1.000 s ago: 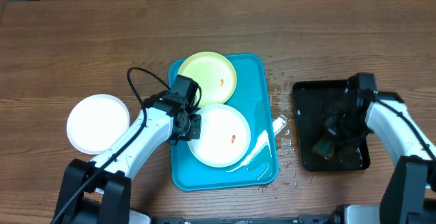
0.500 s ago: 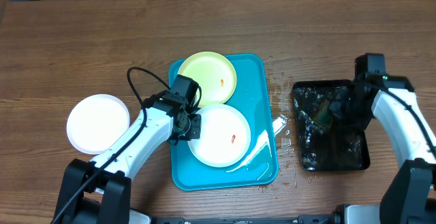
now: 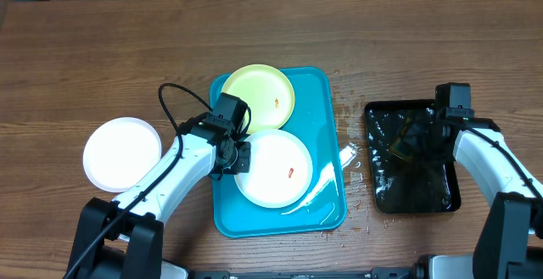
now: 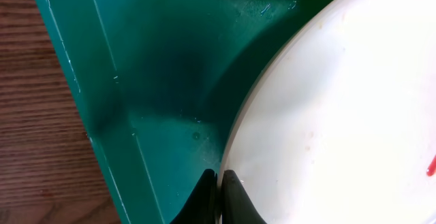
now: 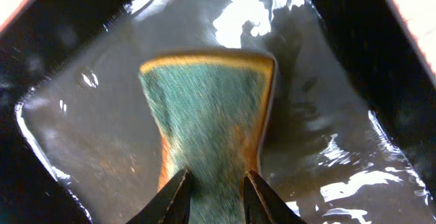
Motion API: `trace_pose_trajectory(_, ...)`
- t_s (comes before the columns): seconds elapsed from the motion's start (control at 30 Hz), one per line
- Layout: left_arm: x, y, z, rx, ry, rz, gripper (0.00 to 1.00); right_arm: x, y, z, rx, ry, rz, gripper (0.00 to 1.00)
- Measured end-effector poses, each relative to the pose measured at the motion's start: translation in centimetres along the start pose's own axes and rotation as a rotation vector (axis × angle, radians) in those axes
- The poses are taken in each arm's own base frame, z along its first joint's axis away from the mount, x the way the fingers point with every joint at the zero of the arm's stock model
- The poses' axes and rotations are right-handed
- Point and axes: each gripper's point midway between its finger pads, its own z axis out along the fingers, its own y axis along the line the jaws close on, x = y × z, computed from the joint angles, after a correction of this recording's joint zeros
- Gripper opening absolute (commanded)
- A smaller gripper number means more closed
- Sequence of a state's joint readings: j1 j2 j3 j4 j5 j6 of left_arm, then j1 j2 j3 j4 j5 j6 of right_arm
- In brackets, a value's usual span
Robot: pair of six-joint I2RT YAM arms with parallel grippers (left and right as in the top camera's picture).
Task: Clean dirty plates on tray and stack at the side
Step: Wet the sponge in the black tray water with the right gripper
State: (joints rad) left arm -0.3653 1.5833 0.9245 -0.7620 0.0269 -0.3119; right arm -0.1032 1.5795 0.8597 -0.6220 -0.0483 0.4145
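The turquoise tray (image 3: pixel 327 101) holds a pale yellow-green plate (image 3: pixel 257 97) at the back and a white plate (image 3: pixel 273 169) at the front, each with a small orange-red smear. A second white plate (image 3: pixel 122 153) lies on the table to the left. My left gripper (image 3: pixel 238 159) is shut on the white plate's left rim (image 4: pixel 235 142), thin rim between the fingers. My right gripper (image 3: pixel 417 136) is closing on a green and yellow sponge (image 5: pixel 208 115) over the water in the black tray (image 3: pixel 413 196).
Water drops and a wet patch lie on the wood (image 3: pixel 350 156) between the two trays. The left arm's black cable (image 3: pixel 174 101) loops above the table left of the turquoise tray. The tray's left wall (image 4: pixel 95 94) shows beside bare wood.
My right gripper moved with the sponge from the black tray's front toward its back. The left arm and all plates have stayed still.
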Motion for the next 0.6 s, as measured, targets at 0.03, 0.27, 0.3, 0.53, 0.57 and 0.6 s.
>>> trace_pose_trajectory(0.03,0.0,0.0,0.0,0.000,0.000,0.000,0.04,-0.2,0.1,0.0,-0.004,-0.007,-0.001,0.27)
trace_pose_trajectory(0.27,0.0,0.0,0.0,0.000,0.000,0.000,0.04,0.3,-0.2,0.8,-0.010,-0.018,-0.002,0.21)
trace_pose_trajectory(0.3,0.0,0.0,0.0,0.000,0.000,0.000,0.04,0.5,-0.4,1.1,-0.011,-0.020,-0.002,0.12)
trace_pose_trajectory(0.53,0.0,0.0,0.0,0.000,0.000,0.000,0.04,2.2,-1.1,1.2,0.019,0.045,0.006,0.04)
trace_pose_trajectory(0.57,0.0,0.0,0.0,0.000,0.000,0.000,0.04,2.7,-1.4,0.9,0.034,0.074,0.008,0.04)
trace_pose_trajectory(0.6,0.0,0.0,0.0,0.000,0.000,0.000,0.04,3.1,-1.6,0.5,0.050,0.105,0.011,0.04)
